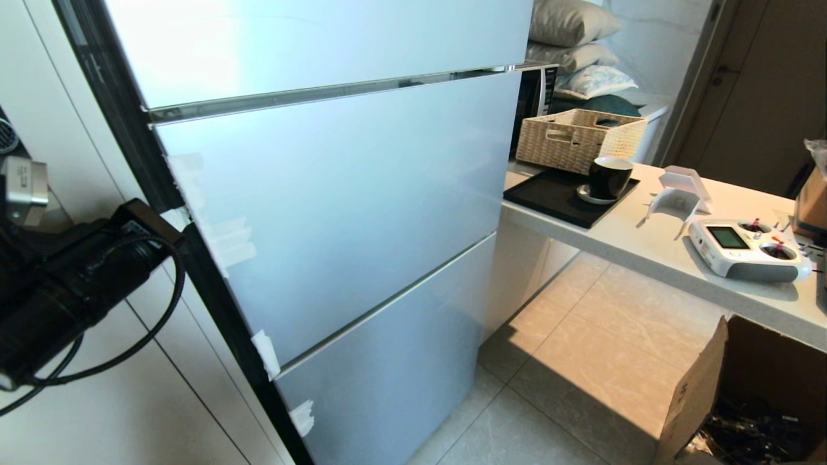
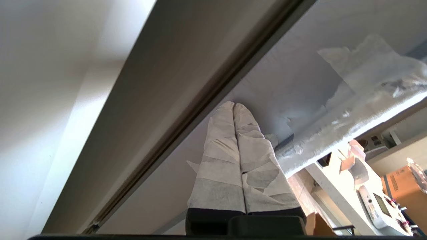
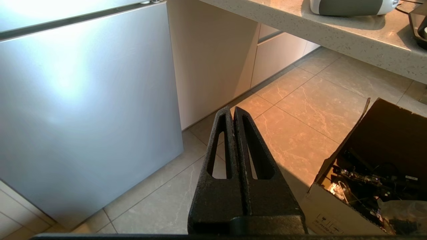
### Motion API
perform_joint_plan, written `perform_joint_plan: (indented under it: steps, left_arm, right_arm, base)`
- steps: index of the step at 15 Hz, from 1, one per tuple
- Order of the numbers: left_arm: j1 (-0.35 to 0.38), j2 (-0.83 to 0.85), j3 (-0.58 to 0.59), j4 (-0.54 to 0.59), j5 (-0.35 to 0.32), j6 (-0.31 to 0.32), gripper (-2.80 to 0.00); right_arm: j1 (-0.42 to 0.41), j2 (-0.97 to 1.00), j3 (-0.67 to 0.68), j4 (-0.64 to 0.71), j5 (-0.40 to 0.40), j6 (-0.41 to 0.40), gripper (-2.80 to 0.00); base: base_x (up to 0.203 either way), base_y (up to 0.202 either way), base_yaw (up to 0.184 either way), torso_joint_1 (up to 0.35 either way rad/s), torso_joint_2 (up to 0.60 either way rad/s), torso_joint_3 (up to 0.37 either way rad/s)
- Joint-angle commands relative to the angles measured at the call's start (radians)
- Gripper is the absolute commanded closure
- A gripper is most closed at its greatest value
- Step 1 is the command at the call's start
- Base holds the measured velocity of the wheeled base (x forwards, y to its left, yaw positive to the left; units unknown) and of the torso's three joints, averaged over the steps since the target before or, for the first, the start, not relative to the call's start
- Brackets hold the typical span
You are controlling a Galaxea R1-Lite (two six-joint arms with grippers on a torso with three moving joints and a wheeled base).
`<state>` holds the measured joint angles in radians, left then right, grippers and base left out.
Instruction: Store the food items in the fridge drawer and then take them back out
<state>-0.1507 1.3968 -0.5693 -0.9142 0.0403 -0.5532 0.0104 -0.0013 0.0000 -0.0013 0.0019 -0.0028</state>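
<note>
The fridge stands closed, with silvery-blue door panels. The fridge drawer and the food items are hidden. My left arm reaches in from the left to the fridge's dark side edge. In the left wrist view my left gripper has its white-taped fingers pressed together, shut on nothing, tips at the pale door face beside a dark seam. My right gripper is shut and empty, hanging low over the floor tiles by the lowest door panel.
A stone counter to the right carries a wicker basket, a black tray with a black cup, and a white remote controller. An open cardboard box sits on the floor. White cabinets stand left of the fridge.
</note>
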Motion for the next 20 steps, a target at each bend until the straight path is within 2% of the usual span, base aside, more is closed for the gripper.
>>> perform_joint_plan:
  steps: [1, 4, 14, 20]
  left_arm:
    - [-0.010, -0.010, 0.006, -0.005, -0.012, -0.001, 0.00]
    - [-0.023, -0.031, 0.028, -0.005, -0.053, 0.004, 0.00]
    - [-0.100, -0.077, 0.081, -0.005, -0.072, 0.004, 0.00]
    - [-0.212, -0.150, 0.114, -0.005, -0.090, 0.004, 0.00]
  right_arm:
    - [0.000, 0.001, 0.000, 0.000, 0.001, 0.000, 0.00]
    - [0.000, 0.001, 0.000, 0.000, 0.001, 0.000, 0.00]
    - [0.000, 0.001, 0.000, 0.000, 0.000, 0.000, 0.00]
    - [0.000, 0.001, 0.000, 0.000, 0.000, 0.000, 0.00]
  base:
    - [0.000, 0.000, 0.000, 0.000, 0.00, 0.000]
    - [0.000, 0.000, 0.000, 0.000, 0.00, 0.000]
    - [0.000, 0.000, 0.000, 0.000, 0.00, 0.000]
    - [0.000, 0.000, 0.000, 0.000, 0.00, 0.000]
